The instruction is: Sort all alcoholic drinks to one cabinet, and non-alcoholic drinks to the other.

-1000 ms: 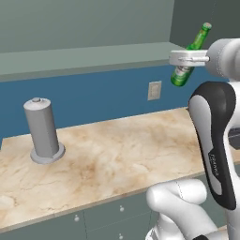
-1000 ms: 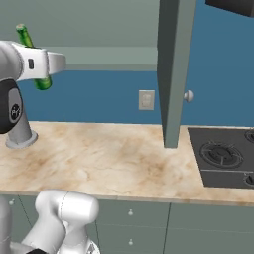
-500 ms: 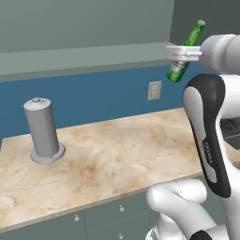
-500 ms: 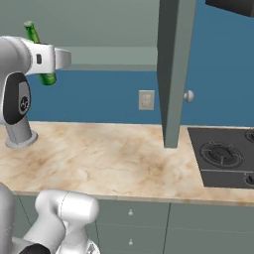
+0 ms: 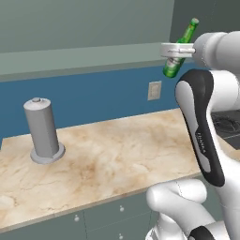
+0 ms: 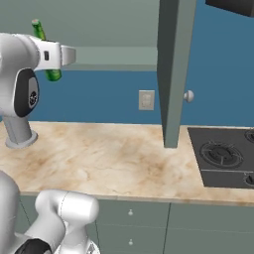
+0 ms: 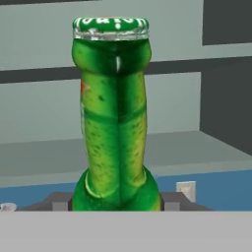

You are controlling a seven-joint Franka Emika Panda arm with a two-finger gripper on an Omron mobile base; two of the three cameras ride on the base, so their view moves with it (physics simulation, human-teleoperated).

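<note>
Change since a second ago: bottle and hand have risen a little and drifted sideways in both base views; the base and counter look unmoved.
Held thing: slim green glass bottle (image 5: 179,50) with a green crimped cap, high above the beige marbled stone counter (image 5: 117,159), tilted with its cap up and back toward the arm.
Claw: gripper (image 5: 176,50) clamped across the bottle's middle, jaws pressing both sides; the hand view looks straight up the neck to the cap.
Arm pose: white forearm raised near vertical, wrist bent so the hand lies roughly level at about the height of the wall cabinets' underside.
Cabinet: grey-green wall cabinet door (image 6: 173,69) with a round pale knob stands open, edge-on, to the right of the bottle and well apart from it in the right base view.
Other thing: tall grey cylinder on a round base (image 5: 42,130) stands on the counter, far from the bottle.
Doing it well: I would bring the bottle upright before it enters the cabinet, clear the door edge and shelf lip, set the base flat, and only then release.
</note>
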